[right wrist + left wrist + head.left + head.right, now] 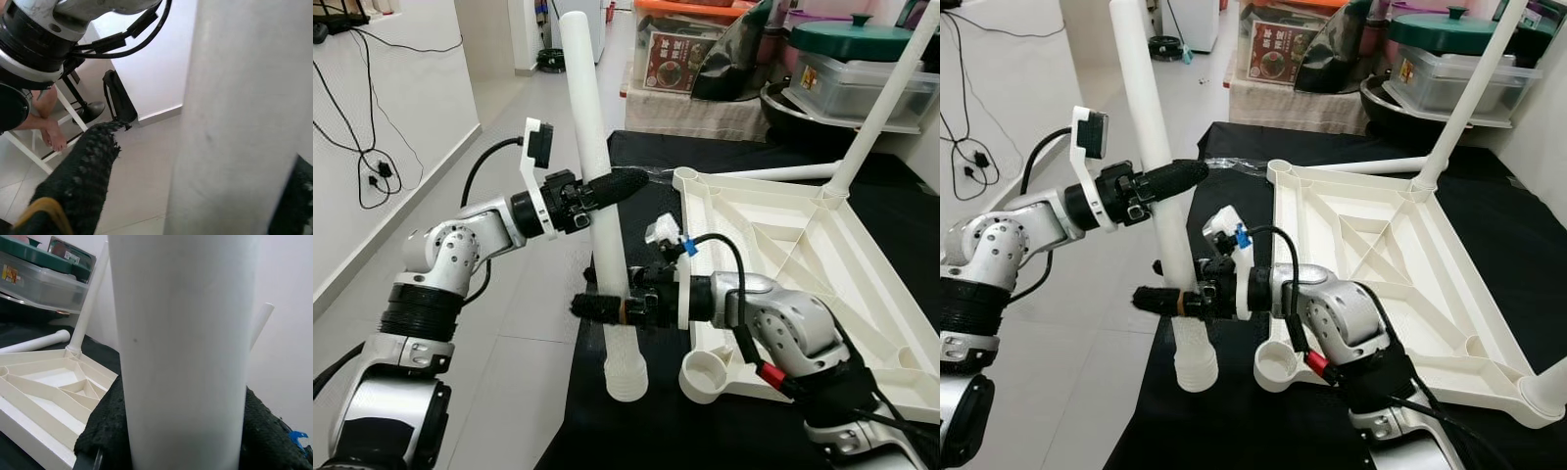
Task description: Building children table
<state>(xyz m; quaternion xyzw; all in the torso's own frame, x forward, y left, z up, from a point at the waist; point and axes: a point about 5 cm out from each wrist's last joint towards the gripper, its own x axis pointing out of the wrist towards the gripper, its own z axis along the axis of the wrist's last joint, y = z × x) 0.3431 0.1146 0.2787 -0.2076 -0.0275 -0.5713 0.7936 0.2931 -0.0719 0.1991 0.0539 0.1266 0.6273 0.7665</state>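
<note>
Behind the upturned tabletop [803, 264], a lidded clear bin [862, 83] stands.

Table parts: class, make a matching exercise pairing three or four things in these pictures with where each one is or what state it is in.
Things
1. held table leg
2. left gripper
3. right gripper
4. tabletop

Places or states
A. lies upside down on the black cloth
B. shut on the leg high up
C. upright, threaded end down
D. open around the leg low down

Pairs: 1-C, 2-B, 3-D, 4-A
</note>
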